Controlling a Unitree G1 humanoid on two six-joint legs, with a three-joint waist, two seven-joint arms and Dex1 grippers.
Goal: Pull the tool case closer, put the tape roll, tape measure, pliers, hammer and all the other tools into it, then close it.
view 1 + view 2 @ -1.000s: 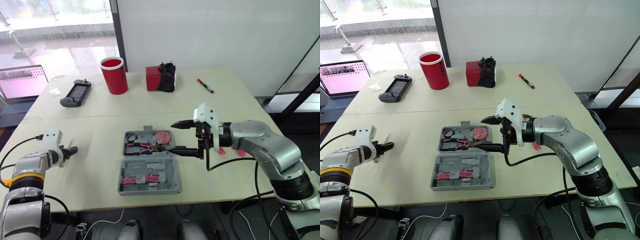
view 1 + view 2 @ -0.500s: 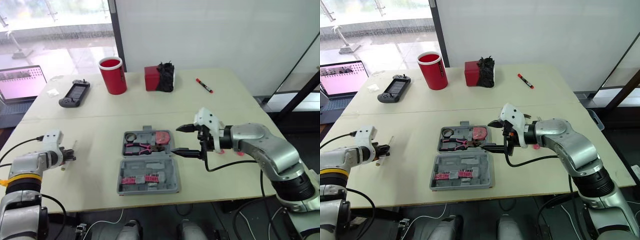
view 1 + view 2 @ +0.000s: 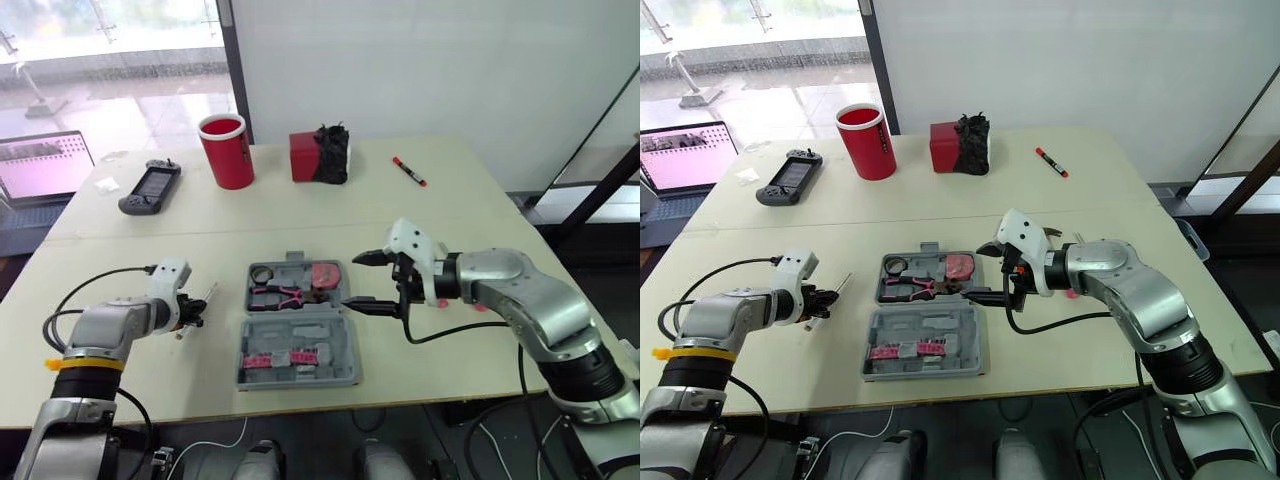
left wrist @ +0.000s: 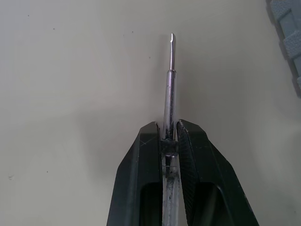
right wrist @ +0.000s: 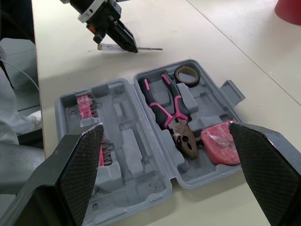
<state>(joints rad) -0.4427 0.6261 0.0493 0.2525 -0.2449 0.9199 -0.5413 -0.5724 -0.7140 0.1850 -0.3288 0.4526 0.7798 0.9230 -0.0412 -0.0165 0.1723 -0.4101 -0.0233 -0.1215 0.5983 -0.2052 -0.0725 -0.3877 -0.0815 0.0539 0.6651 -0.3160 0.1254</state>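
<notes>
Left gripper [image 4: 167, 132]: two black fingers clenched on a slim screwdriver with a clear handle and bare metal shaft [image 4: 170, 70], held low over the cream table [image 3: 180, 240].
Screwdriver's long axis: runs straight out along the fingers. From the head views the tip aims away from the robot and a little toward its right.
Grey plastic tool case [image 3: 300, 335]: lies open and flat to the robot's right of the held screwdriver, near but not touching (its ribbed edge just shows in the left wrist view).
Already seated in the far half: dark ring-shaped tape roll [image 3: 262, 273], pink-handled steel pliers [image 5: 171, 117], squat pink tape measure [image 5: 220, 148].
Near half: grey moulded slots, mostly bare, with pink bits in one row.
Right gripper [image 3: 362, 281]: fingers spread wide and empty, hovering at the case's right edge, across the case from the screwdriver.
Nearer arm: the left, which already carries the tool.
What the move turns on: probably carrying the shaft rightward and turning it to line up with a free slot, since it now points past the case's far left corner.
</notes>
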